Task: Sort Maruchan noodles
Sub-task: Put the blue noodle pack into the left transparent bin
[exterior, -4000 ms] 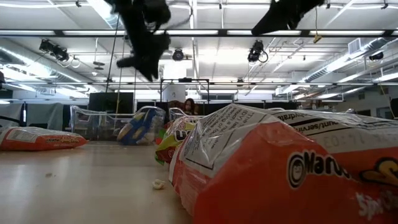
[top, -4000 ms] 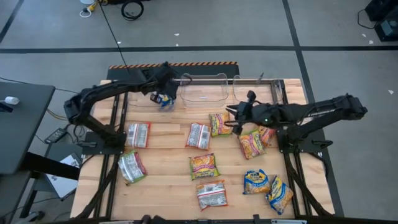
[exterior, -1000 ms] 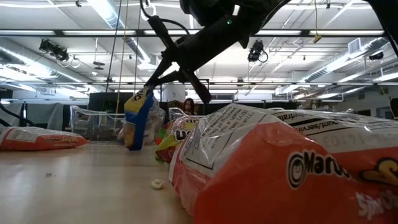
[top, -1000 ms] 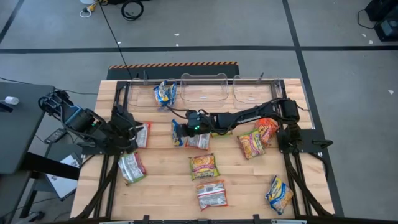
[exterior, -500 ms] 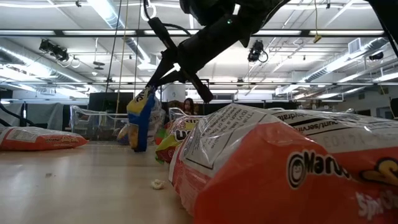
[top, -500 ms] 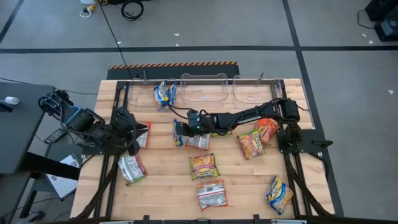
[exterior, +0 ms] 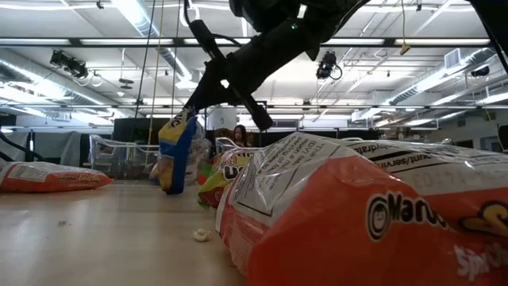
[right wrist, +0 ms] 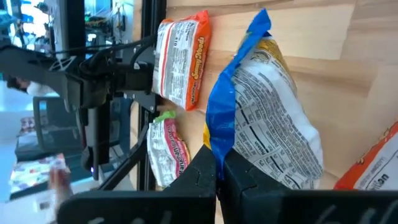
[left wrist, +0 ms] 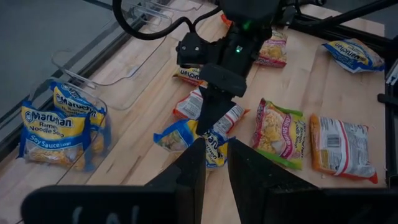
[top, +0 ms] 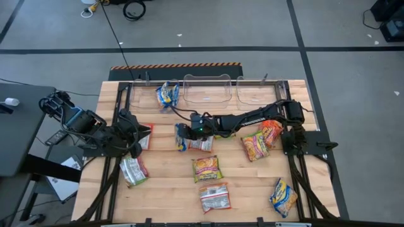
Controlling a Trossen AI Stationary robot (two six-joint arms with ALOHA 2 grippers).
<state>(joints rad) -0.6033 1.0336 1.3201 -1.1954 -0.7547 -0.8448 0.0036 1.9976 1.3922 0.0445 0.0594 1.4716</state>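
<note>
A blue-yellow Maruchan packet (top: 181, 137) hangs by one sealed edge from the right gripper (top: 187, 132), whose fingers are clamped on that edge, above the middle of the table (top: 170, 189) and beside an orange-red packet (top: 203, 139). In the low view the held packet (exterior: 176, 151) dangles upright, its lower end close to the wood; contact cannot be told. Judged from its crinkled film and the way it hangs, the packet is light, its wrapper soft and probably slippery, and the noodle block inside likely brittle. The flat crimped seam is the sound place to take hold, since a squeeze across the body risks cracking the contents. Two more blue-yellow packets (top: 166, 94) already stand in the leftmost clear bin (top: 134, 93) at the far edge. Other packets lie scattered on the table. The left gripper (top: 130, 128) waits high at the table's left edge, its fingers slightly apart in the left wrist view.
</note>
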